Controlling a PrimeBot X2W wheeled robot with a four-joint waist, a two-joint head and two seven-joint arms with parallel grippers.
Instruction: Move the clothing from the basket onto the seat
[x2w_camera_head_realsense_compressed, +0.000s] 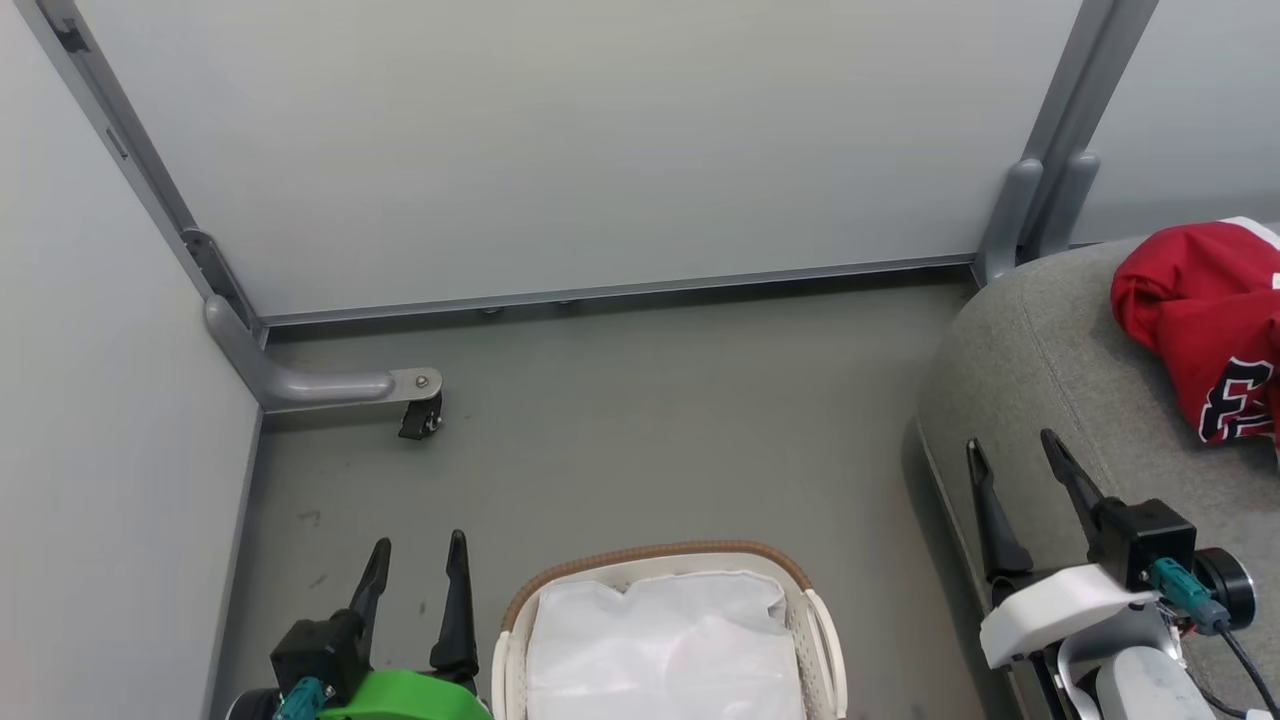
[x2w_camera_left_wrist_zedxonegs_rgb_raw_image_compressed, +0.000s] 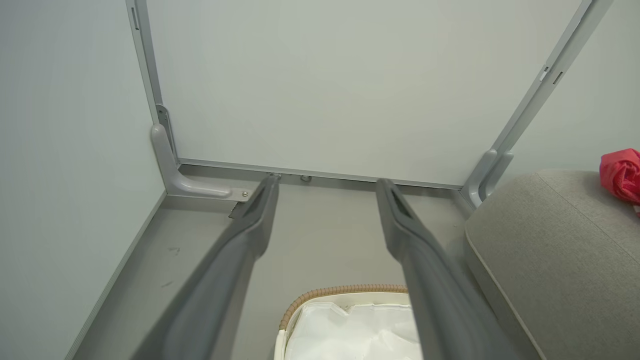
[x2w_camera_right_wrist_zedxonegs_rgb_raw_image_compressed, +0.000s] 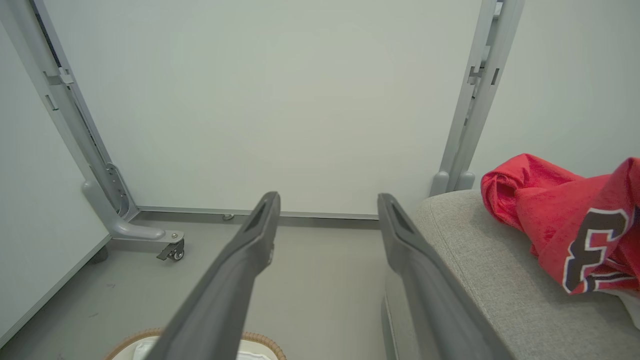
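**Clothing (x2w_camera_head_realsense_compressed: 1200, 320) lies on the seat, right of the right gripper**

Clothing: a crumpled heap of red fabric with white trim at its upper edge and dark block lettering outlined in white on one fold. It rests on the large rounded seat (x2w_camera_head_realsense_compressed: 1040, 360), which is upholstered in grey woven fabric with a visible seam line. The heap sits beyond and to the right of the right gripper (x2w_camera_head_realsense_compressed: 1010, 442), clear of its fingers.

Right gripper: two long, dark, tapered fingers spread wide with nothing between them. It shows over the seat's left edge, with a white shell and a black housing behind the fingers.

Left gripper (x2w_camera_head_realsense_compressed: 420, 542): fingers likewise spread apart and holding nothing, with a green shell behind them. Just to its right stands the small oval white plastic basket (x2w_camera_head_realsense_compressed: 640, 555), with a brown woven rim, lattice walls and a white handle on each side. Inside is a plain white plastic liner (x2w_camera_head_realsense_compressed: 660, 640), rumpled and slightly shiny.

Ahead of both grippers: a smooth grey floor (x2w_camera_head_realsense_compressed: 620, 430) with faint scuffs, and pale matte partition panels (x2w_camera_head_realsense_compressed: 560, 150) in grey metal frames. A small black caster (x2w_camera_head_realsense_compressed: 420, 418) on a curved grey foot stands ahead of the left gripper.
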